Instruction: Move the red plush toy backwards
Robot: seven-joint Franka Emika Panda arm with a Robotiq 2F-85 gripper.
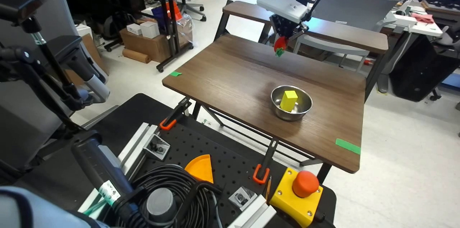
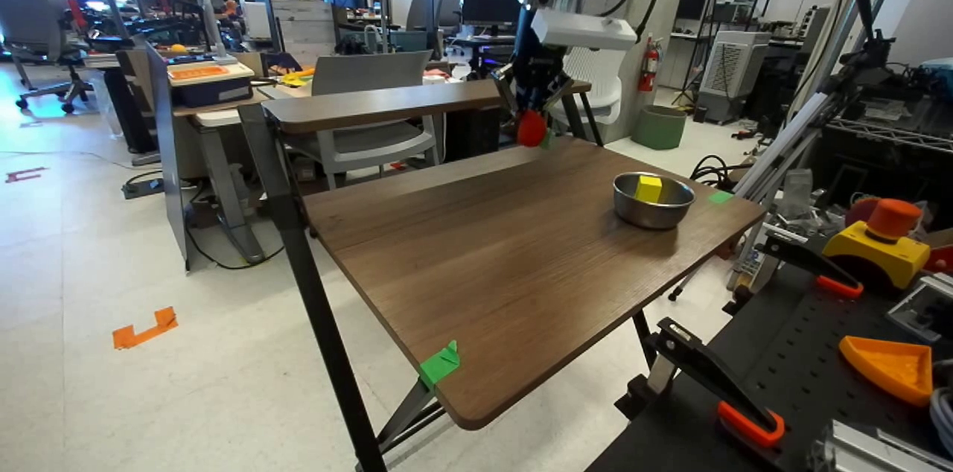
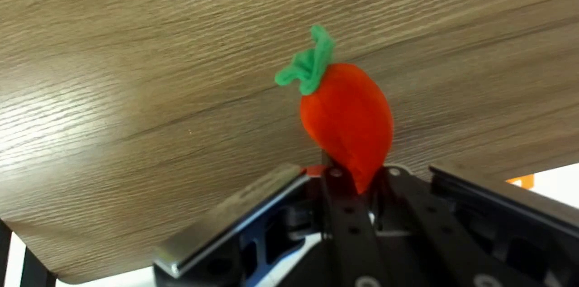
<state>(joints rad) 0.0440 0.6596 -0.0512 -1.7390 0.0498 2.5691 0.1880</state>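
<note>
Bowl (image 1: 291, 116) on the table (image 1: 230, 73) with a yellow block (image 1: 288, 101) inside, pincer (image 3: 364, 174) tight on the red plush toy (image 3: 352, 112).

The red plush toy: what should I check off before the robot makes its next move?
1. Red plush toy held: ok; the gripper pinches its narrow end.
2. Toy off the table: ok; it seems to hang above it, near an edge.
3. Bowl apart from the toy: ok; it stands upright, a yellow block inside.
4. Toy set down: not ok; it is in the gripper.
5. Room between toy and raised shelf: cannot tell.
6. Grip firm enough: cannot tell from pictures.
</note>
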